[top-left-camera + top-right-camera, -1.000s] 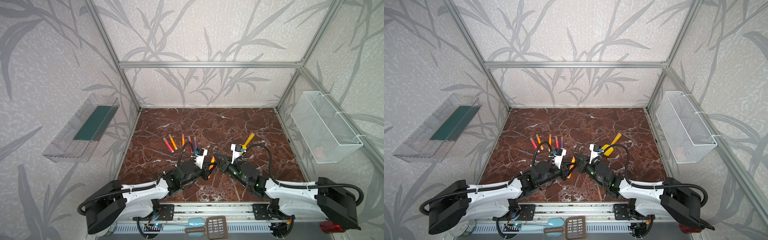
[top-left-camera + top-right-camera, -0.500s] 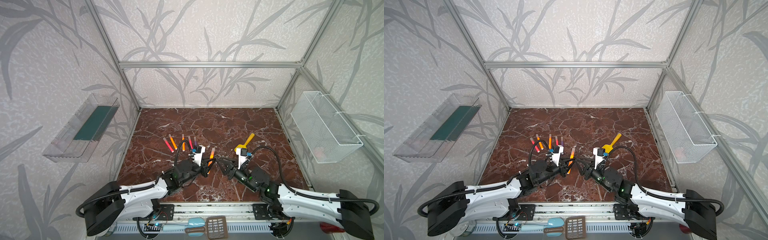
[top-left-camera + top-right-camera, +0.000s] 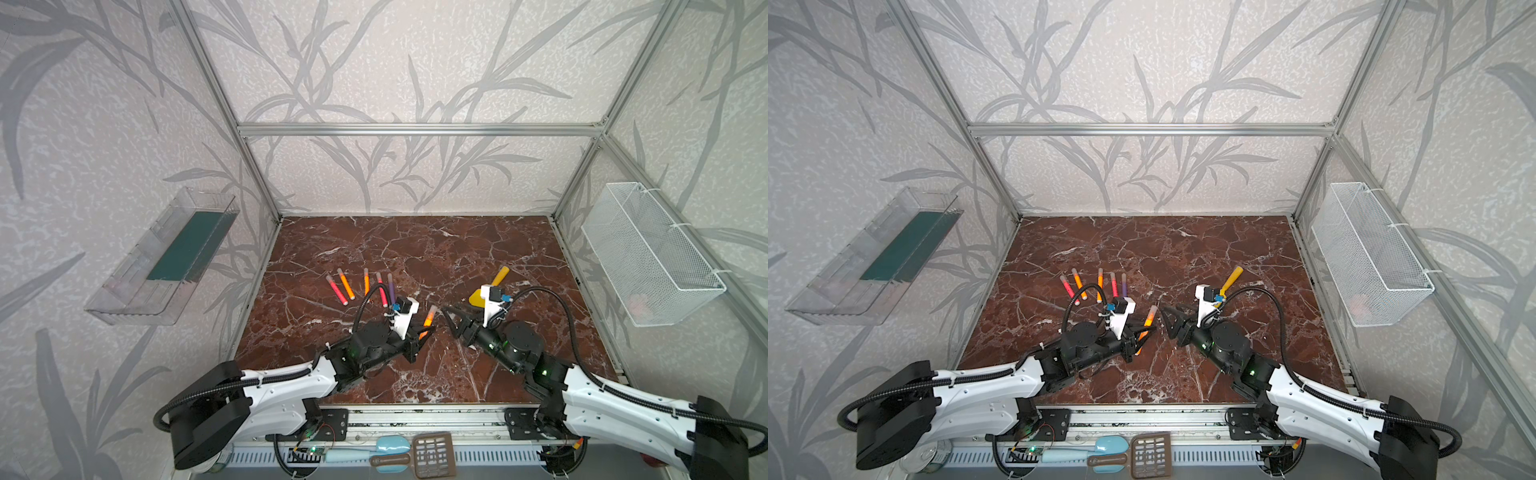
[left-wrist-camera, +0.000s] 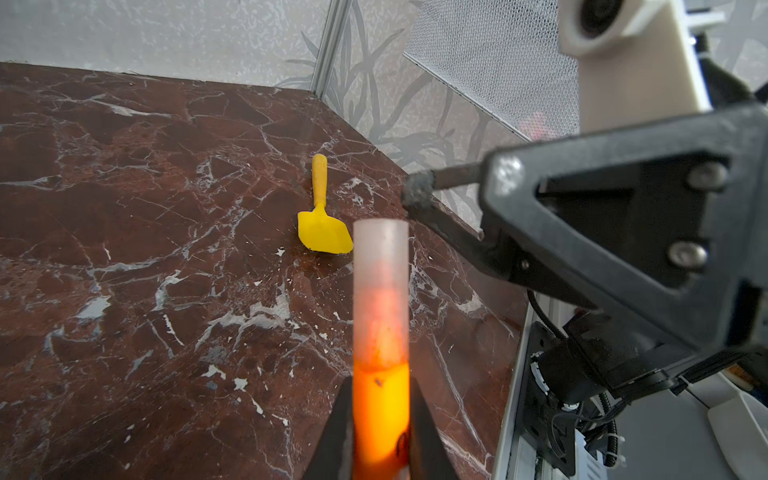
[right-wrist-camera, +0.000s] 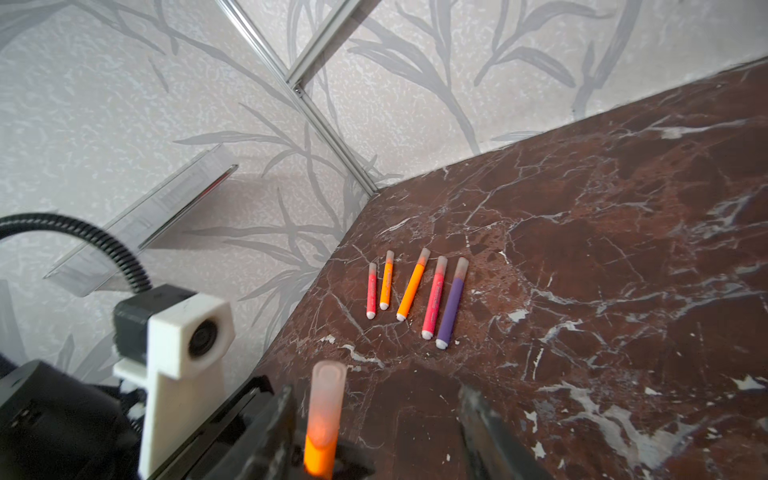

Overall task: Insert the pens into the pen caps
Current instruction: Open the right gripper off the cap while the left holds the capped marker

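Our left claw is clenched on the lower barrel of the slim orange plastic marker pen, tilted above the brown marble worktop, its short translucent pale cap seated over the tip. Our right claw stands released, empty, just beside. We judge the pen light, stiff and slick: we grip mid-barrel, squarely, never the thin cap.

Left pincer clamped; right pincer jaws apart, facing it.
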`<state>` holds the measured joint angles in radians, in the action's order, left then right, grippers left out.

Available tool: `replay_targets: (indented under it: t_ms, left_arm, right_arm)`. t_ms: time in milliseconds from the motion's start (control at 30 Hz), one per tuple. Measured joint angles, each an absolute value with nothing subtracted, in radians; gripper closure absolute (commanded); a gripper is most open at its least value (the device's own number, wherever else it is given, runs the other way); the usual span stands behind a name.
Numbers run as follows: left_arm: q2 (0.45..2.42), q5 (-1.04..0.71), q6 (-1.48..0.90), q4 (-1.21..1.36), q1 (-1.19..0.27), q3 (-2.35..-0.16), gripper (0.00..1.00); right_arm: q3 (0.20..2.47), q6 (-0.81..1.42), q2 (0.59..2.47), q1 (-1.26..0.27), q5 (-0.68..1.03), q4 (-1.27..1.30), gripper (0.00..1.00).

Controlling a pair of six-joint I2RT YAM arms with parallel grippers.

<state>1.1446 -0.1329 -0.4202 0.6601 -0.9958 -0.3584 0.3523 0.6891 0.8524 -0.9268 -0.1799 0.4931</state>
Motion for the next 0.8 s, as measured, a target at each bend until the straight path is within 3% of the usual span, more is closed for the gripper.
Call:
replay_targets:
  t_ms: [367,800]
  left_arm:
    - [1.183,-0.127,-0.392,0.644,-1.016,-0.36,1.0]
    - [1.197,-0.115,-0.391,0.643,-1.016,-0.377,1.0]
  right_arm:
    - [0.429,0.692,0.996,-0.912,-0.077,0.479,0.34]
    - [0.43,0.714,1.04,-0.911,-0.047,0.466,0.55]
